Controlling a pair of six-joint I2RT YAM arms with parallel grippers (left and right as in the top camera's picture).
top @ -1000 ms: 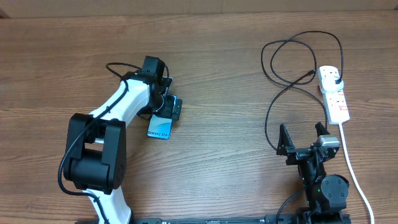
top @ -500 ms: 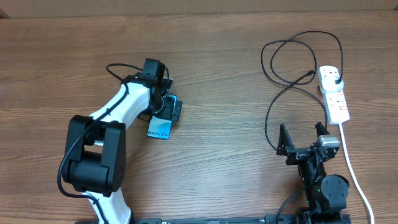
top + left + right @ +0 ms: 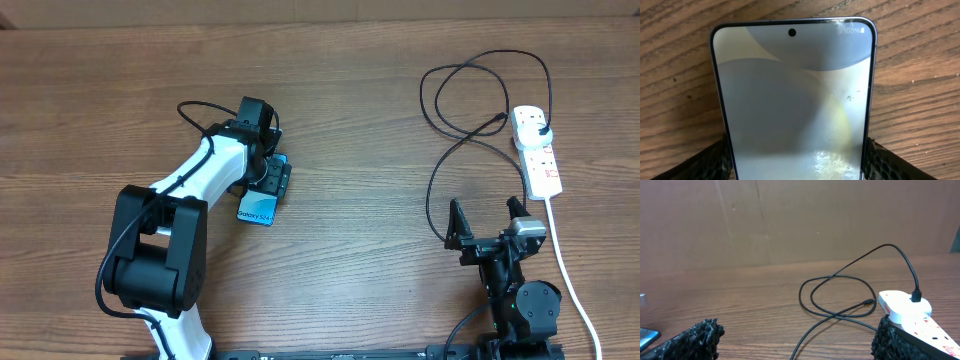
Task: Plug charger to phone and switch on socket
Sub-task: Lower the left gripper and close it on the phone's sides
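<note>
Phone (image 3: 792, 100) lies between the left gripper's (image 3: 795, 162) fingers (image 3: 705, 167); whether clamped, I cannot tell.

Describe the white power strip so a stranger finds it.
At the right side of the brown wooden table, past the right gripper, lies an elongated white power strip. Red markings and a thick white cord set it apart from the thin black cable.

Overhead top-down, left wrist close — phone (image 3: 795, 100) shared
</note>
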